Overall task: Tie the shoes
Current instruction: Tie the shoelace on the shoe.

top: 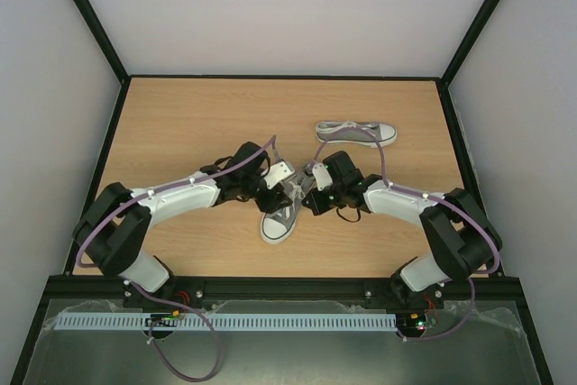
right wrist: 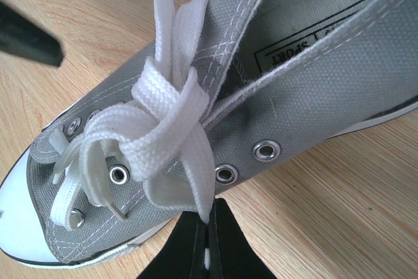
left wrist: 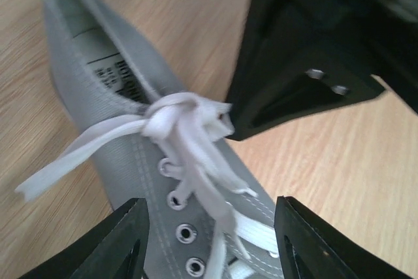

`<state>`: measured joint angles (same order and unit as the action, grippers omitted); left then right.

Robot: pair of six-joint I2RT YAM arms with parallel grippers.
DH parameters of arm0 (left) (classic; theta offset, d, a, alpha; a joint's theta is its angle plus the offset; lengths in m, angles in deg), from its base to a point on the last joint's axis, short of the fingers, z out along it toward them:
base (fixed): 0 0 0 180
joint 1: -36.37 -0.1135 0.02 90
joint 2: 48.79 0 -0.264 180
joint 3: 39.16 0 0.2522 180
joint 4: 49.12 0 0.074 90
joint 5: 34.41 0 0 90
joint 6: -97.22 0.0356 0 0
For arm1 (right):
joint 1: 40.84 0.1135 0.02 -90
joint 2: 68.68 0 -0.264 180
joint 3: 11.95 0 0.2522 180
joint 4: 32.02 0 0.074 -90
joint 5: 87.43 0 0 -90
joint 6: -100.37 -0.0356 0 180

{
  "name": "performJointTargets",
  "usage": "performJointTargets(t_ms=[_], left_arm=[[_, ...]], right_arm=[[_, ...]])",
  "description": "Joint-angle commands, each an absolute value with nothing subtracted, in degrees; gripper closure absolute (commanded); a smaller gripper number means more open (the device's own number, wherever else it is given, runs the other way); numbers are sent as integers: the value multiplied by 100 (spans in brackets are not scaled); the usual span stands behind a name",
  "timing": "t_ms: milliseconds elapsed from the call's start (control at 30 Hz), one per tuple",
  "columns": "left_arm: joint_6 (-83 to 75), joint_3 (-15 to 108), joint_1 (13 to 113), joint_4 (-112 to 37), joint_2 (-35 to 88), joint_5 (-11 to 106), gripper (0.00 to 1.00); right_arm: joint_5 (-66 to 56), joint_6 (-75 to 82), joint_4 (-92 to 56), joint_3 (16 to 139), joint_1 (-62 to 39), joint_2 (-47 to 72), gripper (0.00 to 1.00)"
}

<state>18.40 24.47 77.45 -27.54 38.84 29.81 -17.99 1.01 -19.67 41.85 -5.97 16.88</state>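
- left arm (top: 176, 196): left jaws open, gripping nothing, one finger on either side of the near shoe (top: 281, 221).
- near shoe sits on bench (top: 180, 123), between the two sets of jaws; eyelet row under left jaws, heel opening ahead of them.
- lace (right wrist: 166, 106): loose knot over the tongue, just ahead of left jaws.
- shoe opening: printed label (right wrist: 294, 50) inside.
- right arm (top: 406, 197): right jaws closed, pinching a lace strand just beside the shoe's side.
- far shoe (top: 356, 132): on bench beyond right jaws, apart from them.
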Motion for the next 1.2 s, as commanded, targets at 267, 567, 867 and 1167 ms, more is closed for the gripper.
performJointTargets(t_ms=[267,567,867,1167], left_arm=[[778,2452,8092,-3291,4314,3448,49],[899,2282,8081,-3350,4299,3843,95],[1424,2304,7920,-2798,4048,3898,98],[1858,2330,7909,-2552,3902,3607,98]], right_arm=[[-1790,240,-1791,4350,-604,1692,99],[-1575,179,-1769,4426,-683,1668,99],[-1080,328,-1375,4732,-990,1692,99],[-1312,488,-1398,4733,-1106,1694,99]])
